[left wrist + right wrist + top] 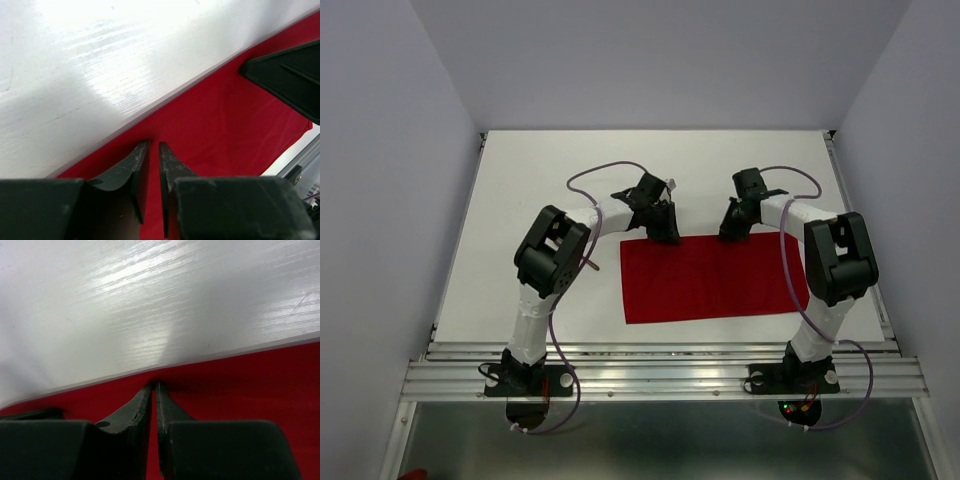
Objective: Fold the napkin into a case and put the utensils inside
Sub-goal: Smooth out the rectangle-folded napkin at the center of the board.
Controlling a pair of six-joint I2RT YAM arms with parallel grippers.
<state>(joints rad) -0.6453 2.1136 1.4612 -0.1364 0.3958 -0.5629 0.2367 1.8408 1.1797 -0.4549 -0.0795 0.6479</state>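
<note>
Left gripper (151, 145): jaws narrow, a thin slit between the fingertips, tips down at the far long edge of the napkin (710, 278), near its far-left corner. Red cloth shows through the slit; can't tell if any is actually pinched.

Right gripper (154, 386): jaws almost together, tips meeting right on the napkin's far edge. The hem looks nipped between them, with a small dark crease at the tips. It sits right of the middle of that far edge. The two grippers are near each other along the same edge, not touching.

The napkin is bright red and lies flat as a wide rectangle, long sides running left-right. It sits in the near half of the tabletop (540, 190), a bit right of centre. Its near long edge is close to the tabletop's near edge, and its right end runs under the right arm (835, 255). The surface is smooth, with only faint creases.

The left arm (552, 250) bends in from the near-left, its elbow over bare white tabletop left of the napkin. A thin brown stick (590, 265) pokes out just beside that elbow; too little shows to say what it is.
</note>
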